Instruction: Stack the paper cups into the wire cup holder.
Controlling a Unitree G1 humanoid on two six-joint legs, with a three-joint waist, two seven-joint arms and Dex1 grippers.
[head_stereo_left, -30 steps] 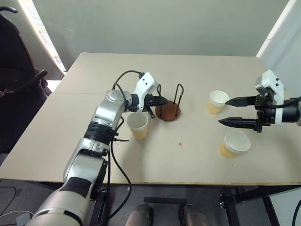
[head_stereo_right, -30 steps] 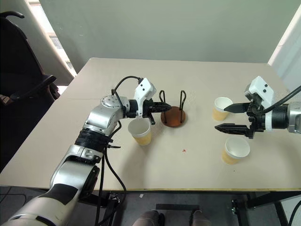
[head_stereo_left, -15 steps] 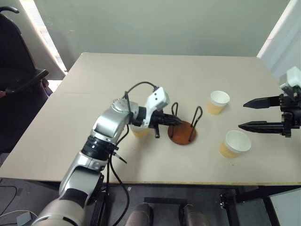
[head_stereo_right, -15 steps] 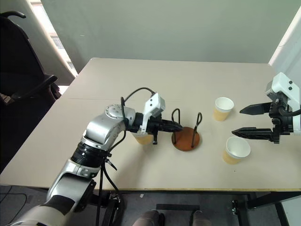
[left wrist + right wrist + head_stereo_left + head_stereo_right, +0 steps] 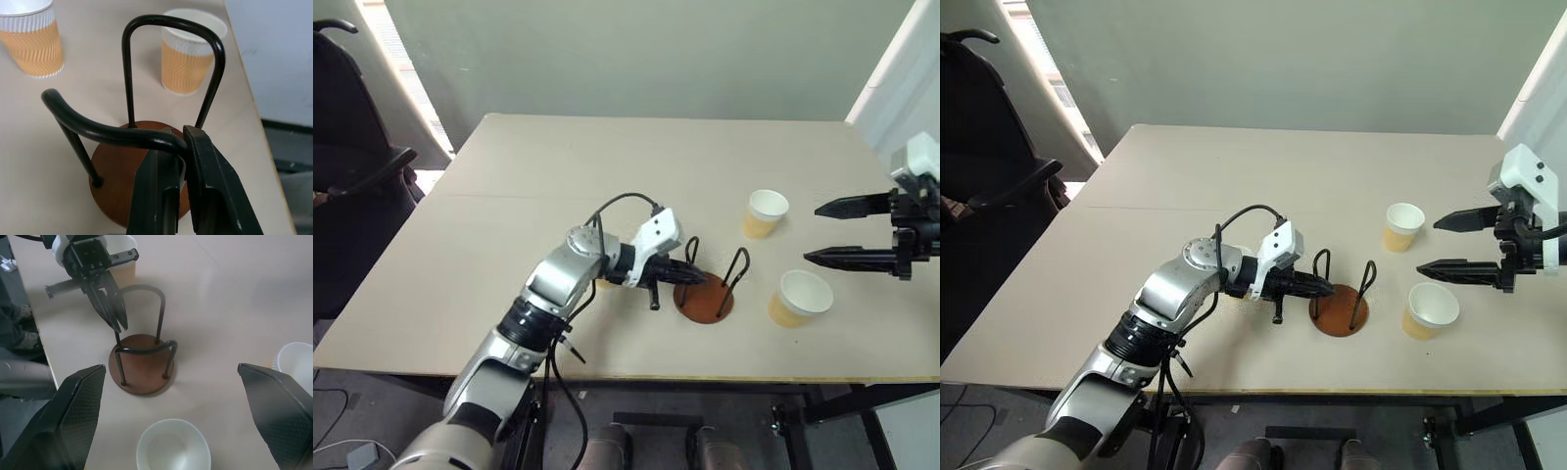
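The wire cup holder (image 5: pixel 703 297), a reddish-brown disc with two black wire loops, stands near the table's front edge. My left gripper (image 5: pixel 183 142) is shut on the top of its nearer loop. Two tan paper cups stand upright to the holder's right, one farther back (image 5: pixel 767 212) and one nearer the front (image 5: pixel 800 298). A third paper cup (image 5: pixel 122 245) is mostly hidden behind my left arm. My right gripper (image 5: pixel 812 233) hangs open above the table, right of the two cups, with nothing between its fingers.
The beige table (image 5: pixel 558 176) has free room across its back and left parts. A dark chair (image 5: pixel 352 176) stands off the table's left side. A black cable (image 5: pixel 622 201) loops above my left wrist.
My left gripper has dragged the holder to the right and toward the table's front edge, past the cup beside it. My right gripper has drawn back slightly to the right.
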